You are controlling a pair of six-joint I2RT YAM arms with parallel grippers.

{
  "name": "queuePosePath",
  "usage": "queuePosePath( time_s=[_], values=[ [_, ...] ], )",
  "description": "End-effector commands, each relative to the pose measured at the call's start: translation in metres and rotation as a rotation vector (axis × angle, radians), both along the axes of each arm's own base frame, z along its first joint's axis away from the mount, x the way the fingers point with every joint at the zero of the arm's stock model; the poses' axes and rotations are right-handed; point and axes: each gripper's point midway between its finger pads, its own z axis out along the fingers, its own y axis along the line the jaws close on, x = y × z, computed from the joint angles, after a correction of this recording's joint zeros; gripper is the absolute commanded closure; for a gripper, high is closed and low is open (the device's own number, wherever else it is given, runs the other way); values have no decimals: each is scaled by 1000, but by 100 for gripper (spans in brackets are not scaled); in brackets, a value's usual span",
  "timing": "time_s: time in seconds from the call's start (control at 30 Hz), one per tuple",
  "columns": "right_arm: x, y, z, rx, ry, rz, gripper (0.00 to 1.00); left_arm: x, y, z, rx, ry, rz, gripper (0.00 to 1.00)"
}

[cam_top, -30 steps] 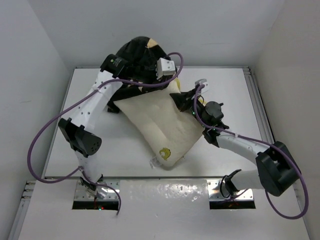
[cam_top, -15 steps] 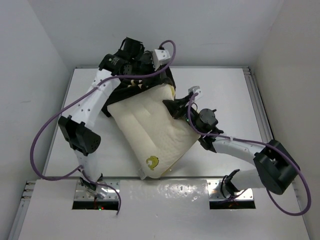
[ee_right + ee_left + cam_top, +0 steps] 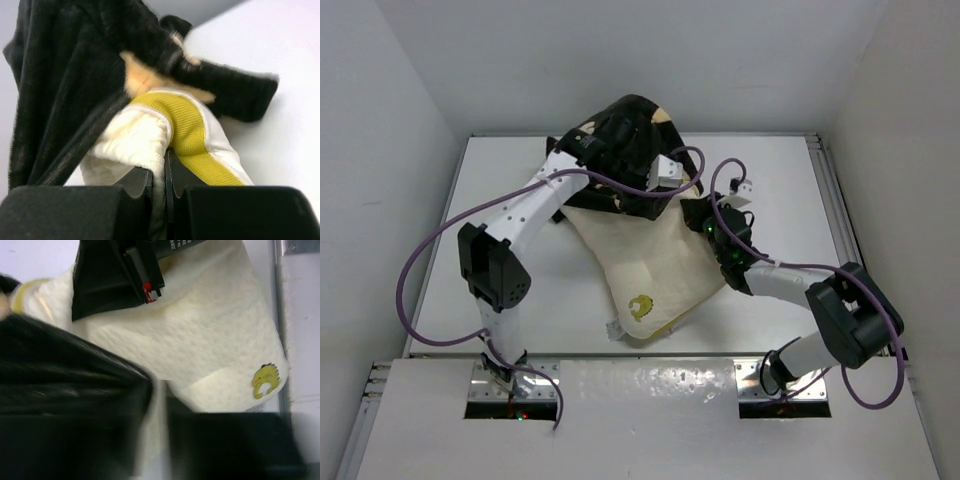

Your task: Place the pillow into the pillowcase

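Centrally, pillow edge, nipped by right gripper

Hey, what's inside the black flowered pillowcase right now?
The far end of the pillow goes into the pillowcase at its mouth. Most of the pillow lies outside. How deep it reaches is hidden by the black fabric.

Top view: bright, even light from overhead falls on my white worktop, leaving only soft, faint shadows, and there is speckled glare on the glossy near strip. Left wrist view: the pillow weave is fairly sharp, but my black left gripper along the bottom is smeared and blurred. Right wrist view: the pillow's yellow band is crisp, while my right gripper is a dark, out-of-focus mass.
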Motion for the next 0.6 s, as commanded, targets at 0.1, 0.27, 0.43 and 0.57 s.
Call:
queuePosePath(
  time_s=[0.1, 0.27, 0.43, 0.57],
  values=[
    [9, -40, -4, 236, 18, -191, 100, 33, 24, -1, 24, 45, 325, 5],
    [10, -35, -36, 104, 68, -43, 55, 99, 113, 12, -104, 25, 834, 0],
    [10, -49, -35, -221, 127, 5, 1, 134, 247, -18, -50, -5, 1282, 17],
    [21, -59, 4, -447, 103, 70, 94, 143, 261, -97, 34, 137, 1249, 100]
  ],
)
